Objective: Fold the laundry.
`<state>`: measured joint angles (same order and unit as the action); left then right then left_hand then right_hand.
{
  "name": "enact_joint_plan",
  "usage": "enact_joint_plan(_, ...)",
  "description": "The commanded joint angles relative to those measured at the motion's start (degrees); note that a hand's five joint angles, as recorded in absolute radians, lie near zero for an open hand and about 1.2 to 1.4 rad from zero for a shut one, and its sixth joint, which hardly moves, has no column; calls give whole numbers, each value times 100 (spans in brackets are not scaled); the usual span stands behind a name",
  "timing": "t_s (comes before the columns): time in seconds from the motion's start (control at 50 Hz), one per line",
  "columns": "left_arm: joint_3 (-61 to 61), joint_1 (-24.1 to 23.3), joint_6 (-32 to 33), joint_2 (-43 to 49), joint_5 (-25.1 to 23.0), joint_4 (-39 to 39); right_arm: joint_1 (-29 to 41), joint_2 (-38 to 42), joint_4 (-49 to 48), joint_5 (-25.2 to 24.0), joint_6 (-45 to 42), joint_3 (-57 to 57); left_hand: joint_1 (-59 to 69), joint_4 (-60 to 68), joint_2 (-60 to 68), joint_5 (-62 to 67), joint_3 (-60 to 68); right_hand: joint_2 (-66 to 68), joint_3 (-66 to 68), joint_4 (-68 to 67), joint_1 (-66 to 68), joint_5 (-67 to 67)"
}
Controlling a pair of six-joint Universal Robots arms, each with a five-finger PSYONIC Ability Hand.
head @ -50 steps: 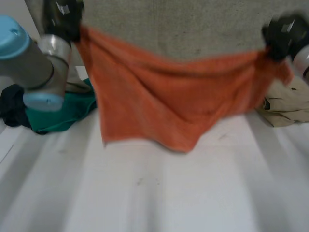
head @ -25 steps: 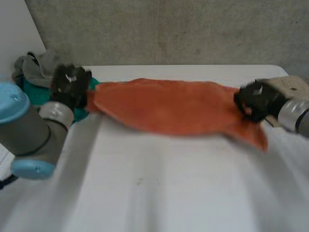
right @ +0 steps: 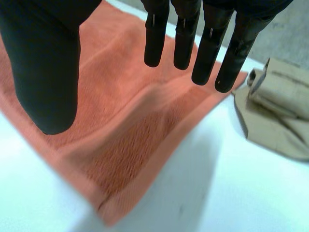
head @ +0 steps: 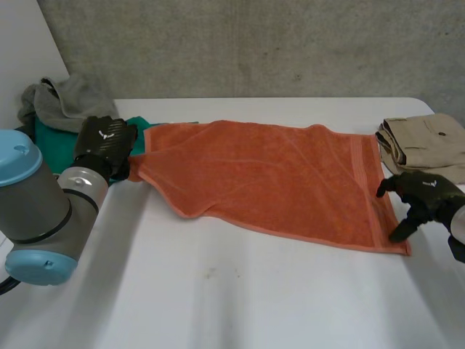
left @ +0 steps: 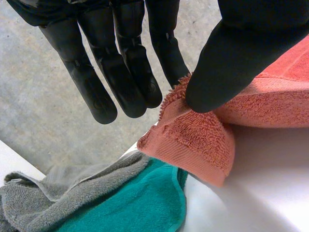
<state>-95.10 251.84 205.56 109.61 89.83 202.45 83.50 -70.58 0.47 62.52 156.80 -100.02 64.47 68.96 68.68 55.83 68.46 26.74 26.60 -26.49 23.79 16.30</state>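
Evidently spread flat for folding: orange towel lay on surface; left hand pinched one corner, right hand hovered unclenched, empty.

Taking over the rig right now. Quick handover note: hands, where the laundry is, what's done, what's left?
Left hand: shut on the towel, pinching its near left corner between thumb and fingers, next to the teal cloth and grey cloth.
Right hand: open, fingers straight, over the towel's near right corner.
The towel is spread on the table, mostly flat, rumpled at the pinched corner. Folded beige trousers lie beyond the right hand.
Done: towel laid out.
Left: flatten the left end and fold the towel; the teal and grey cloths are heaped unfolded.
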Motion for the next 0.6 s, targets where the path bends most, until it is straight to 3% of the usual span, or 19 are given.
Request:
enact_joint_plan(0.02, 0, 22, 1, 16, -1, 5, -106, 140, -222, -143, -588, -360, 1553, 1104, 1132, 1417, 1154, 218, 232, -243, 513, 262)
enact_joint_plan(0.36, 9, 102, 1, 16, -9, 5, -62, 782, -934, -223, -1301, -264, 1553, 1104, 1132, 1417, 1154, 1025, 1039, -1050, 1320, 1069)
enact_joint_plan(0.6, 9, 102, 1, 8, -1, 5, -53, 1063, -1181, -179, -1319, 61, 1553, 1104, 1132, 1417, 1154, 3178, 3192, -3203, 3473, 3222)
